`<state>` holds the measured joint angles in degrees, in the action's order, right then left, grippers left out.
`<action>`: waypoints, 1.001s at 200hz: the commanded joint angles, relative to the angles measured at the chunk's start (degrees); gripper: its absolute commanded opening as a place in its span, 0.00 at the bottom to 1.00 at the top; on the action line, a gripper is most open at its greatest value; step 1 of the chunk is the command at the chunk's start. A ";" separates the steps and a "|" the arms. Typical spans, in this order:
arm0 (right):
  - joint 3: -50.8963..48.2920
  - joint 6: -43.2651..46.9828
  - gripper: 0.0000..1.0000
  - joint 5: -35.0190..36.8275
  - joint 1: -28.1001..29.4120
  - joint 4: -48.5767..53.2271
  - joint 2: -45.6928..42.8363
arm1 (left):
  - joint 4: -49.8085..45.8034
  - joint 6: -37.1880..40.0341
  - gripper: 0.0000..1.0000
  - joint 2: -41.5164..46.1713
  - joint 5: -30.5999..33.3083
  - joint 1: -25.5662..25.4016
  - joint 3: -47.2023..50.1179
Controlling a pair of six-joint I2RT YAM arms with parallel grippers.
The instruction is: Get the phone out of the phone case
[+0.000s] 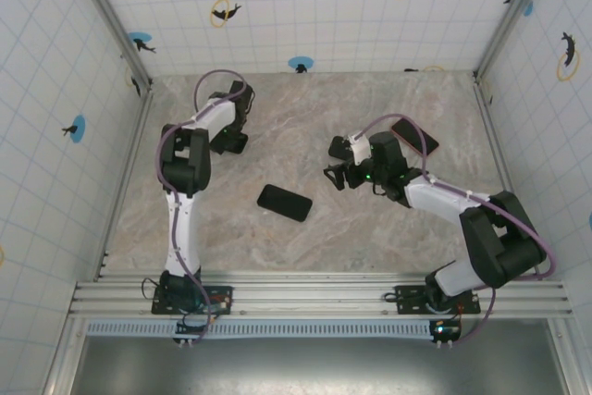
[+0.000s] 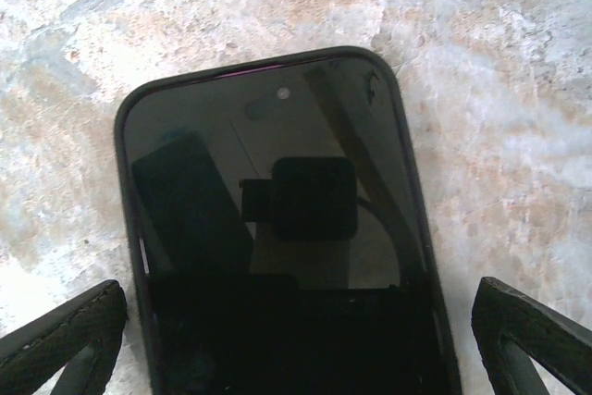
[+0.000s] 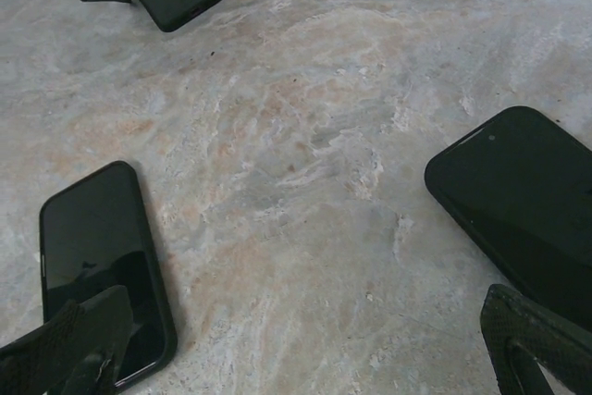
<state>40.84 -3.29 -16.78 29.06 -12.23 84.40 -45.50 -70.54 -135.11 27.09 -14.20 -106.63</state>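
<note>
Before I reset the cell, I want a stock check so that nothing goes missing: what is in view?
phones: four, black, screen up; middle phone mid-table, right phone toward the far right, left phone under the left claw, another beside the right claw
table: one, marbled beige-grey, under everything
walls: three, white tiles with dolphin stickers, around the table
rail: one, silver, near edge
arms: two, black and white with purple cables; left arm, right arm
claws: two, black, both open; left claw straddling the left phone, right claw over bare table
</note>
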 commanded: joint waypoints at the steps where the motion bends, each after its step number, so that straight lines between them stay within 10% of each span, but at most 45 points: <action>1: 1.58 -1.40 0.99 -3.01 -0.54 -2.60 -0.96 | -2.54 -0.40 0.98 -3.19 -2.18 0.08 -1.33; 74: 0.21 -6.39 0.99 -10.34 -2.73 -7.16 -0.99 | -6.16 -3.86 0.97 -3.74 -5.91 0.07 -0.14; 200: -1.38 -11.31 0.99 -12.97 -3.81 -11.07 -0.91 | 2.97 1.92 0.59 6.51 -8.84 0.05 7.68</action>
<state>40.80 -12.71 -28.47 25.52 -19.68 84.33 -44.93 -71.31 -131.92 24.43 -14.09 -102.15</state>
